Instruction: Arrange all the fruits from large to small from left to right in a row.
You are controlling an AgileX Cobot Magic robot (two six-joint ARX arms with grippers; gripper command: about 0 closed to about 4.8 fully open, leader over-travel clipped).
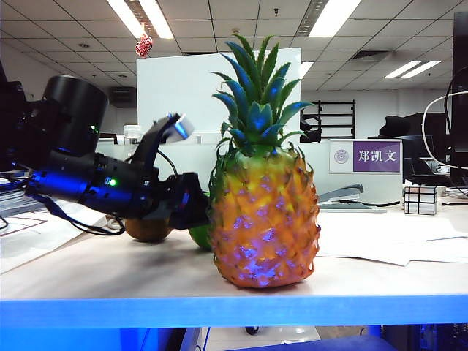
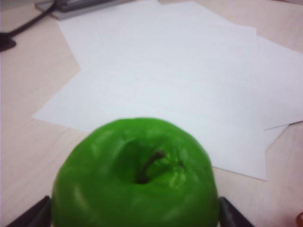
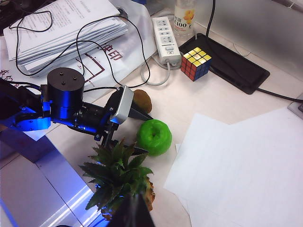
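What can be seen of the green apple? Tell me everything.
The green apple is glossy, bright green and smooth, plastic-looking, with a short dark stem in a dimple on top. It stands upright on the pale table, stem up, between the kiwi and the pineapple, beside white paper sheets. The left gripper stands open around it, one finger on each side; whether they touch it cannot be told. In the exterior view the pineapple hides most of it.

Exterior view set low at the desk (image 1: 110, 281) edge, looking level across it, close in front of the pineapple (image 1: 265, 223). Left wrist view pressed close over the green apple (image 2: 135, 177) between the left pincer (image 2: 132, 215) tips, facing outward across white paper. Right wrist view high above, looking down on pineapple (image 3: 120, 182), apple (image 3: 154, 136) and left pincer (image 3: 142, 132), all shared with the others.
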